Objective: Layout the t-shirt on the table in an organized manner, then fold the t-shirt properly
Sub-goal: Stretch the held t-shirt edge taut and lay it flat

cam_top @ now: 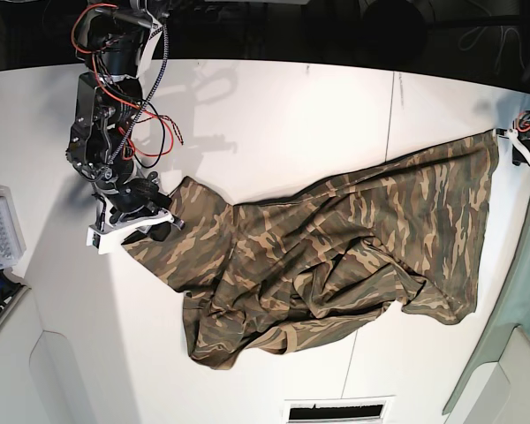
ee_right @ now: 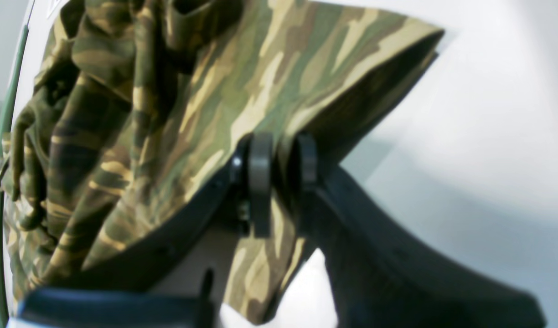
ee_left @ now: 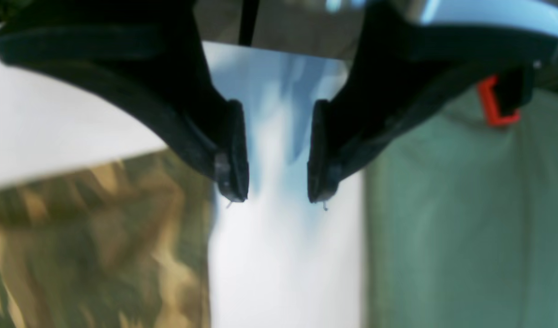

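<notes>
My right gripper (ee_right: pixel 281 168) is clamped on an edge of the t-shirt (cam_top: pixel 336 256), which lies rumpled across the table (cam_top: pixel 274 115). My left gripper (ee_left: pixel 277 189) stands apart, empty, beside the cloth.

The right arm (cam_top: pixel 106 115) is a black, chunky stack of joints, with loose red and black wires (cam_top: pixel 150 132) looping off its side and a braided black-and-white cable running up top. A white bracket sits at its wrist. Up close, the right gripper (ee_right: pixel 281 159) shows dark curved fingers tipped with flat grey pads (ee_right: pixel 260 164), small screws beside them. The left gripper (ee_left: pixel 277 152) is matte black too, with thin flat pads, an orange-red clip (ee_left: pixel 495 102) and a white housing behind.
</notes>
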Robot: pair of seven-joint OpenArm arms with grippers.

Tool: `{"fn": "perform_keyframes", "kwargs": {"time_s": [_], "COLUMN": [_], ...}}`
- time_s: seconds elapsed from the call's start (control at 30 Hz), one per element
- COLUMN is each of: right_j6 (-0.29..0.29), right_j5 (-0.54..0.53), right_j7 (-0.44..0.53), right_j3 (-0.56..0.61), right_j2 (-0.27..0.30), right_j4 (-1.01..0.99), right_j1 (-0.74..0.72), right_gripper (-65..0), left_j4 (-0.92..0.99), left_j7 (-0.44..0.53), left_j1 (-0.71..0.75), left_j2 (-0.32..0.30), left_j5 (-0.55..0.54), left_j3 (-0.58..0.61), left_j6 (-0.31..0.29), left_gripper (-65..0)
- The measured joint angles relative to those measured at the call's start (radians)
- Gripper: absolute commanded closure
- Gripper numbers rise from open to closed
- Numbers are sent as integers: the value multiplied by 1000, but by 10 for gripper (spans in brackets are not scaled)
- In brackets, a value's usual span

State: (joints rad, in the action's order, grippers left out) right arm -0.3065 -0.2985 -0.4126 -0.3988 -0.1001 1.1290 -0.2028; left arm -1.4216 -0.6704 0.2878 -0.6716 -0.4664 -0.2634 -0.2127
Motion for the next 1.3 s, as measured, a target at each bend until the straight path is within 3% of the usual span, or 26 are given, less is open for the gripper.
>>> {"fn": "perform_keyframes", "kwargs": {"time_s": [0.17, 0.47, 0.5, 0.57, 0.6, 0.63, 0.73, 0.8, 0.87, 1.1, 1.2, 1.3], "right_j6": [-26, -26, -26, -26, -26, -26, -32, -86, -95, -100, -108, -110], "right_j5": [0, -1, -1, 0, -1, -2, 1, 2, -6, -69, -75, -102], "right_j7": [0, 0, 0, 0, 0, 0, -10, -43, -90, -173, -175, -176], "right_j3": [2, 5, 5, 5, 5, 5, 5, 2, -6, -20, -56, -139], "right_j2": [0, 0, 0, 0, 0, 0, 1, 16, 33, 117, 127, 130], "right_j4": [0, 0, 0, 0, 0, 0, 20, 66, 142, 444, 549, 616], "right_j1": [0, 0, 0, 0, 0, -1, 3, 9, 16, 198, 298, 386], "right_gripper": [-81, -81, -81, -63, -20, 0, 0, 0, 0, 0, 0, 0], "left_j4": [46, 68, 68, 69, 69, 69, 70, 58, 27, -41, -84, -132], "left_j7": [-33, 14, 18, 37, 45, 60, 89, 72, 28, -42, -48, -76], "left_j1": [3, -3, -3, -3, -3, -3, -3, -3, -2, 16, 69, 137], "left_j2": [53, 146, 154, 170, 174, 175, 150, 114, 70, 0, -28, -35], "left_j5": [-103, -121, -113, -91, -83, -81, -80, -78, -75, -133, -151, -172], "left_j3": [-25, -29, -31, -31, -31, -31, -25, -22, -23, -23, -23, -23], "left_j6": [-70, -87, -87, -87, -87, -87, -87, -103, -130, -268, -325, -422], "left_gripper": [-257, -251, -221, -71, 0, 0, 0, 0, 0, 0, 0, 0]}}
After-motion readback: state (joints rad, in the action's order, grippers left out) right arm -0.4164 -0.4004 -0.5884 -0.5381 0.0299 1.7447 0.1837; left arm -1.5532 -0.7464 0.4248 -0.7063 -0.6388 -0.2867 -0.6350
